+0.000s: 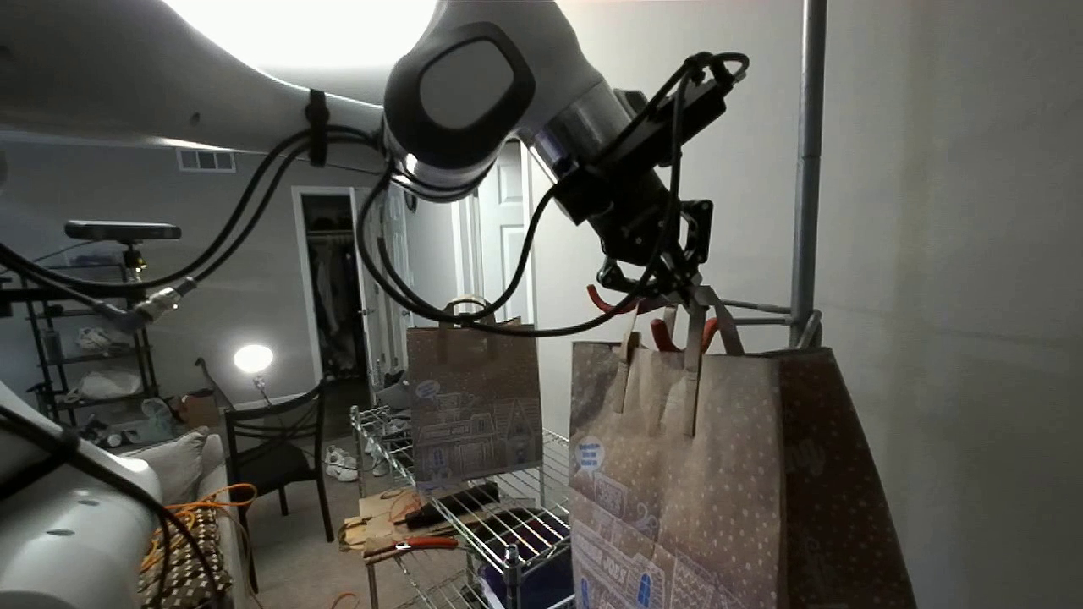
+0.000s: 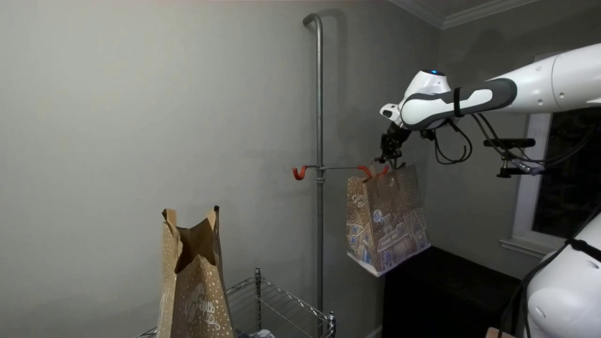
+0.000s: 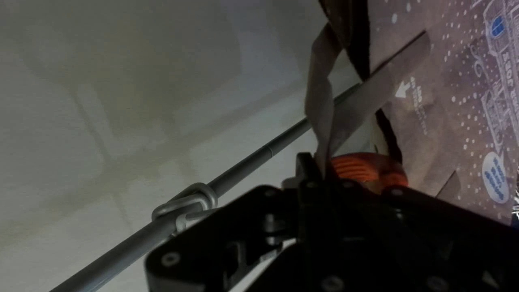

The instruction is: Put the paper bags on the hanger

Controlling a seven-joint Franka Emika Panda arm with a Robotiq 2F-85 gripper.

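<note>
Paper bag [image 2: 387, 225] is hanging from my claw [image 3: 320, 170], right at the red-orange hook [image 3: 361, 164]; I am pinching its handles [image 3: 320, 97] between closed fingers, and those of both faces seem to be running up into the grip. Release is what I am worrying about: if I am opening while the loops are lying only beside a prong, the bag could be dropping past it. One handle could be catching while its twin is missing, leaving the bag lopsided, because the flat paper is bunching and twisting at my fingertips. The hook is sitting just beside my fingers, so on the way out they could be snagging it or dragging a loop off. Pressing could also be swinging the hook about the grey pole [image 2: 319, 117], since only thin rods [image 1: 761, 320] are joining them. Farther off, a second bag [image 1: 474, 406] is waiting unhung, apparently standing on the wire rack [image 1: 512, 567].

I am not managing to tell whether a prong is passing through the loops: my knuckles are blocking part of the hook in the wrist view, and paper is overlapping the red in both exterior views. The held bag's base is running out of frame in an exterior view, where a black cable [image 1: 541, 333] is crossing the second bag's handle.
</note>
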